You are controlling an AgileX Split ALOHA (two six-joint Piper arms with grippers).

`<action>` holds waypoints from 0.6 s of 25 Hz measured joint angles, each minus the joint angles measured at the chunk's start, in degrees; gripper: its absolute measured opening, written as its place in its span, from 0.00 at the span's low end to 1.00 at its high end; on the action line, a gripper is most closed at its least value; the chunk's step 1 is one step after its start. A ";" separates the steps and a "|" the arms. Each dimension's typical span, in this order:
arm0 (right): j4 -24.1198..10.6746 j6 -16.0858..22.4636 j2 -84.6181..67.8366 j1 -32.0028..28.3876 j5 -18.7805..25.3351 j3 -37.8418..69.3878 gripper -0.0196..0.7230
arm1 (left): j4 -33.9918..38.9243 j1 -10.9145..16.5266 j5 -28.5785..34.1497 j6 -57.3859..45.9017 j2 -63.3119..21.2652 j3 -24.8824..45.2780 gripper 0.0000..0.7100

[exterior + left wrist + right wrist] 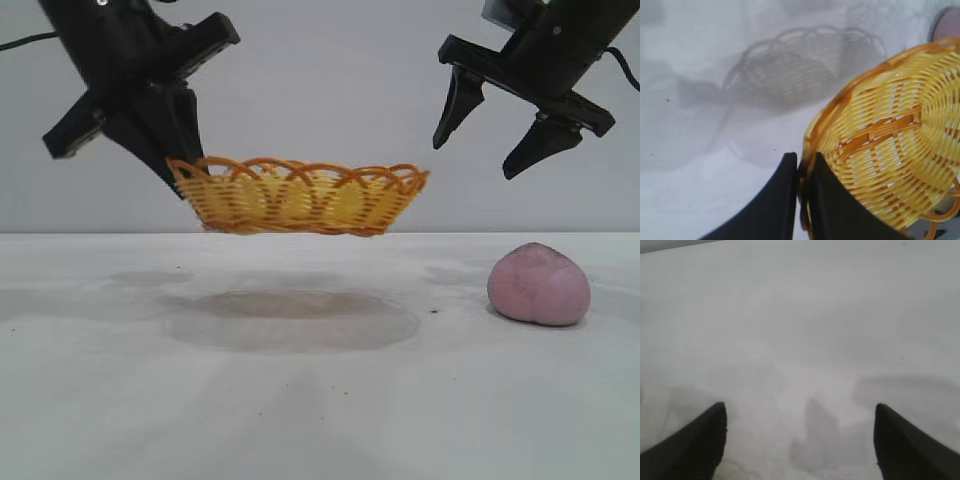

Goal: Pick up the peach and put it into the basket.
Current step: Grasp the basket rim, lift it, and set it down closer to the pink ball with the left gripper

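Note:
The yellow wicker basket (pixel 300 196) with its orange-brown looped rim hangs level in the air above the table. My left gripper (pixel 178 175) is shut on the rim at the basket's left end. The left wrist view shows the two black fingers pinching that rim (pixel 804 159), with the woven basket (pixel 890 135) spreading out beyond them. The pale pink peach (pixel 538 284) rests on the table at the right; a sliver of the peach (pixel 947 22) also shows past the basket. My right gripper (pixel 476 156) hovers open above and slightly left of the peach, holding nothing; its wrist view shows only its gripper (pixel 800 412) over bare table.
The white table (pixel 300 400) carries the basket's shadow (pixel 290 318) under the lifted basket. A plain grey wall stands behind.

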 joint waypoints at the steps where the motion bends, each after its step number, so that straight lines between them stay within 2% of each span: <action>1: 0.00 0.00 0.00 0.00 0.09 0.00 0.73 | -2.37 0.00 -1.34 0.96 -0.15 1.96 0.00; 5: 0.00 0.00 0.00 0.00 0.22 0.00 0.73 | -6.53 -0.99 -6.18 3.09 -0.24 5.18 0.00; 9: 0.00 0.00 0.00 0.00 0.25 0.00 0.73 | -5.84 -2.18 -9.38 2.97 -0.24 5.32 0.00; 15: 0.00 0.00 0.00 0.00 0.25 0.00 0.73 | -4.26 -2.26 -11.55 1.95 -0.14 5.32 0.00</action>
